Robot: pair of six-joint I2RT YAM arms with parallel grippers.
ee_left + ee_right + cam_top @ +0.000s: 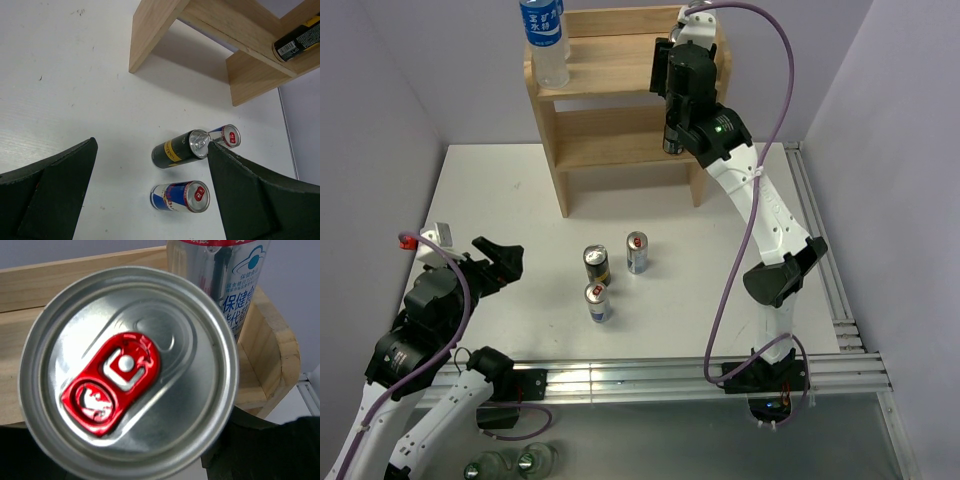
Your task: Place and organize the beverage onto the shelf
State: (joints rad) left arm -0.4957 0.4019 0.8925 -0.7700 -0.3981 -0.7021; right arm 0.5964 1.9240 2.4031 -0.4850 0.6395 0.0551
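The light wooden shelf (610, 75) stands at the back of the table. A clear water bottle with a blue label (543, 40) is on its top tier at the left. My right gripper (674, 132) is shut on a silver can with a red tab (127, 367), held at the right end of the top tier. Another silver can with blue writing (227, 280) stands just behind it. Three cans stand on the table: black and yellow (597, 264), silver (637, 252), blue and silver (598, 301). My left gripper (492, 262) is open, left of them, holding nothing.
In the left wrist view a black can (299, 43) rests on the shelf's lower tier (250, 35). A metal rail (650, 375) runs along the near table edge, and another (820, 250) along the right side. Purple walls close in left and right.
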